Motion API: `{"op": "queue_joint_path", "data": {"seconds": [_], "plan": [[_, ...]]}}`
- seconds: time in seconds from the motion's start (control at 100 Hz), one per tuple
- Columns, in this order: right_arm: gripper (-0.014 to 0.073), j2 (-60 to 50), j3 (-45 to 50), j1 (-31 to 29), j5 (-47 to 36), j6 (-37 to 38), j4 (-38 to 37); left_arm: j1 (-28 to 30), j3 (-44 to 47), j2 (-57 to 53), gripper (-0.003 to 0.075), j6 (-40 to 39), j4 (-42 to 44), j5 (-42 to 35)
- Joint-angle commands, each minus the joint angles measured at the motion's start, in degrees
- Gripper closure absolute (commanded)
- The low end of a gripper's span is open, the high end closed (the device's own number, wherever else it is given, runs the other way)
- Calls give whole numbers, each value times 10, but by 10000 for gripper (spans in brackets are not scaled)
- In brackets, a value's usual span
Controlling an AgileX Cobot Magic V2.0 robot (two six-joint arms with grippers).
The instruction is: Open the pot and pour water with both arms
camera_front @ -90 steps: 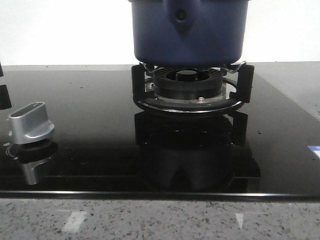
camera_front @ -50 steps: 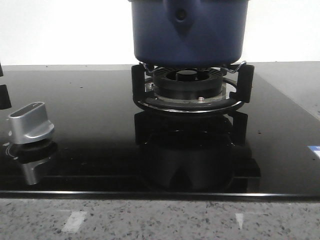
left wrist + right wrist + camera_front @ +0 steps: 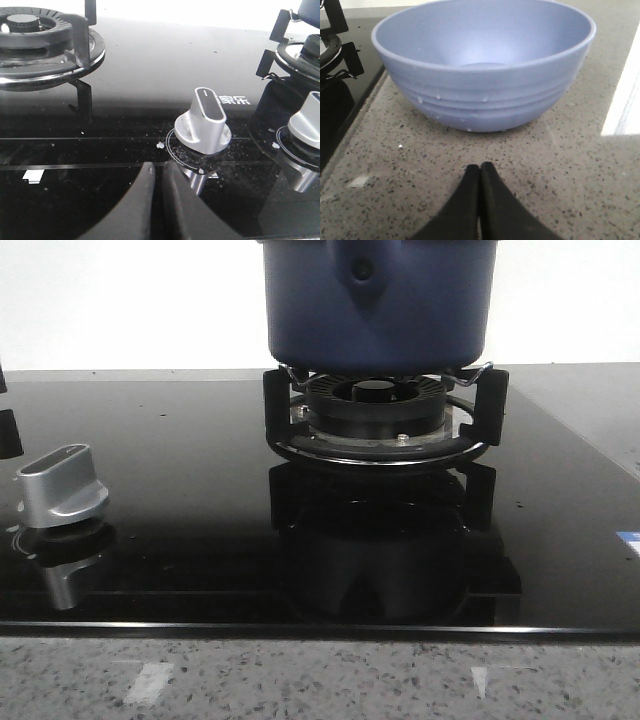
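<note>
The dark-blue pot (image 3: 380,305) stands on the black burner ring (image 3: 378,415) at the back middle of the front view; its handle mount with a round hole faces me, and its top is cut off by the frame. Neither gripper shows in the front view. My left gripper (image 3: 157,167) is shut and empty, low over the black glass hob just short of a silver knob (image 3: 205,122). My right gripper (image 3: 480,167) is shut and empty over the speckled counter, just short of a light-blue bowl (image 3: 485,65) that looks empty.
A second silver knob (image 3: 306,122) and a second burner (image 3: 40,37) show in the left wrist view. One silver knob (image 3: 62,485) stands at the front view's left. The speckled stone counter (image 3: 320,680) runs along the hob's front edge and right side.
</note>
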Motion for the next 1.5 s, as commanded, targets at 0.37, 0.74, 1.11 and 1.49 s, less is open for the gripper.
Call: {"op": "queue_joint_path", "data": {"seconds": [0.37, 0.74, 1.11, 1.49], "plan": [[662, -13, 16, -3, -293, 0, 23, 2, 18, -14, 741, -4, -225, -104], [662, -13, -31, -3, -245, 0, 348, 1, 6, -14, 740, 6, -456, -152], [662, 56, -186, -3, -38, -10, 281, -9, -143, 21, 664, 226, -372, -52], [656, 140, -337, 37, 142, -68, 79, -10, -318, 250, 262, 330, -357, 28]]}}
